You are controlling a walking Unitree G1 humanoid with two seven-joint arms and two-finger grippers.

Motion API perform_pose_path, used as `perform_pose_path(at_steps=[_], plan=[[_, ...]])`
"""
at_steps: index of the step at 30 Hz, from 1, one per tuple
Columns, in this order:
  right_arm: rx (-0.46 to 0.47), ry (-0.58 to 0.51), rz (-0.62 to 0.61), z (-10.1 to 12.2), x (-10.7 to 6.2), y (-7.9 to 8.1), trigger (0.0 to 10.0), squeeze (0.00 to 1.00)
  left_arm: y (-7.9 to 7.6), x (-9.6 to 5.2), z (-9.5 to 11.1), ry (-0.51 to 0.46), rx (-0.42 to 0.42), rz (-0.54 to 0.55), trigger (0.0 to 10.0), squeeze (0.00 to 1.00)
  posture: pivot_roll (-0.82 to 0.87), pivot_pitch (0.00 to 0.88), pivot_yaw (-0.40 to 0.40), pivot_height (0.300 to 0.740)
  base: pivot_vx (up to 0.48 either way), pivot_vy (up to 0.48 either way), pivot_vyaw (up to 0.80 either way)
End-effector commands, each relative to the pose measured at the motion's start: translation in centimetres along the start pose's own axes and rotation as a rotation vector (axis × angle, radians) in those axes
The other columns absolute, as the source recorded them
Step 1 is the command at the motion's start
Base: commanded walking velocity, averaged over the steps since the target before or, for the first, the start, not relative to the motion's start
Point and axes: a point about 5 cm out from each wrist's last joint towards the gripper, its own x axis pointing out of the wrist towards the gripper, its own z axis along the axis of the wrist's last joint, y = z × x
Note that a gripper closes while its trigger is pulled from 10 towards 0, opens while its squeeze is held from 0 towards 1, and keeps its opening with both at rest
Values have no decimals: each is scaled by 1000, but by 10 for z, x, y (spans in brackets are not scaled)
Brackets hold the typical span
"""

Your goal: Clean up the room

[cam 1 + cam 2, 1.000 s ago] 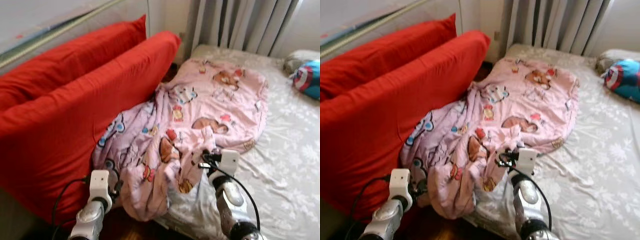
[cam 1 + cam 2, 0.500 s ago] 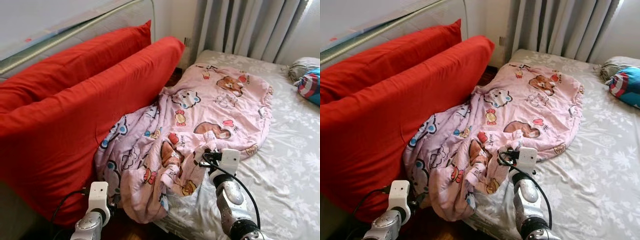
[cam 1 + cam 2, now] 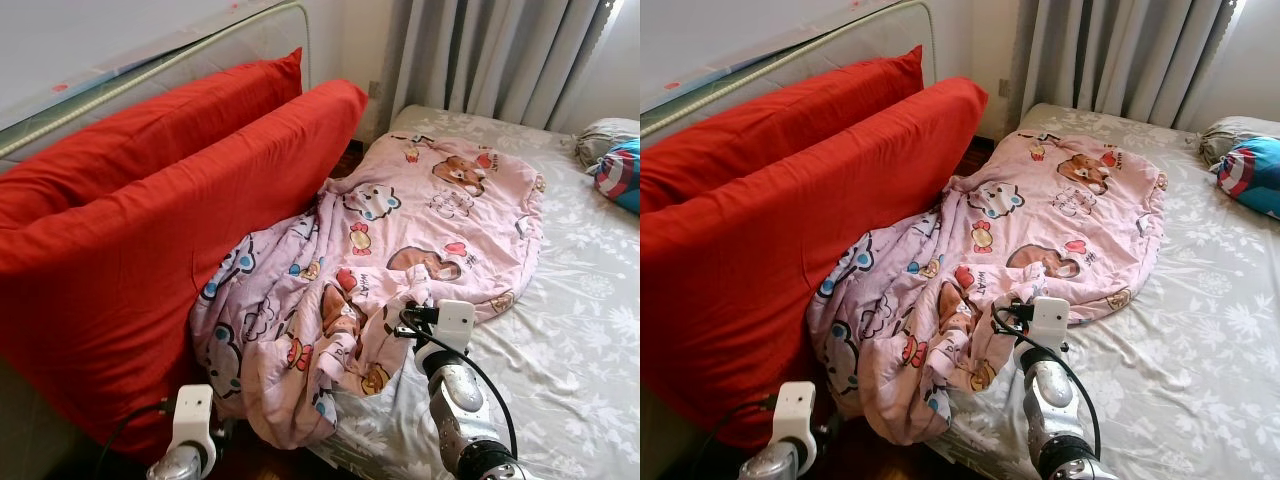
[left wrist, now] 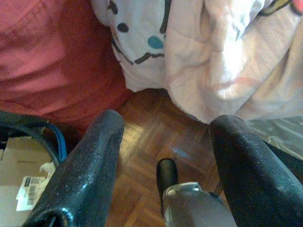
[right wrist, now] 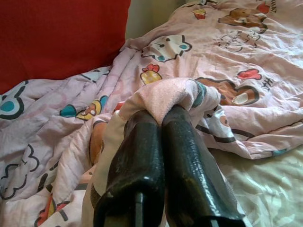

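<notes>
A pink blanket (image 3: 400, 250) printed with cartoon bears and animals lies crumpled across the left part of a bed (image 3: 590, 300), its far end spread flat on the grey floral sheet (image 3: 570, 350) and its near end bunched and spilling over the bed's near-left corner toward the floor (image 4: 151, 142). The right gripper (image 5: 161, 118) sits at the near edge of the blanket, its two black fingers pressed together with a fold of pink cloth pinched between their tips; in the head views the right arm (image 3: 455, 390) reaches up from the near edge of the scene to that fold, a black cable looping beside the wrist. The left gripper (image 4: 165, 137) hangs low at the near left, its fingers (image 4: 90, 165) spread well apart with nothing between them, above dark parquet floor, close to the blanket's hanging edge and the red cover. To the left of the bed two big red cushions (image 3: 150, 230) stand on edge, leaning one behind the other, and the blanket's left side rests against the nearer one. Behind them a pale mattress (image 3: 120, 60) with a piped edge leans against the wall. Grey curtains (image 3: 490, 60) hang at the far side. At the far right on the bed lie a blue pillow (image 3: 620, 170) with a red, white and blue round emblem and a grey pillow (image 3: 600, 135) just behind it.
</notes>
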Motion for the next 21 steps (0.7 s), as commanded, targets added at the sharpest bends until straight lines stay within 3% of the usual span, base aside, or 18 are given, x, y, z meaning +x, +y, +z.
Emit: perform_pose_path(at_steps=[1,13,21], plan=[[-10,7,12,-1,1,4,10000,0,3,-2,-9,38,13,10,10000,0,-57,0,12,740,0,0,0],[-15,10,13,-1,1,6,10000,0,4,-6,-22,85,42,10,10000,0,-62,0,17,740,0,0,0],[-14,4,6,1,3,6,10000,0,-1,-3,-13,52,46,4,10000,0,-66,0,19,740,0,0,0]])
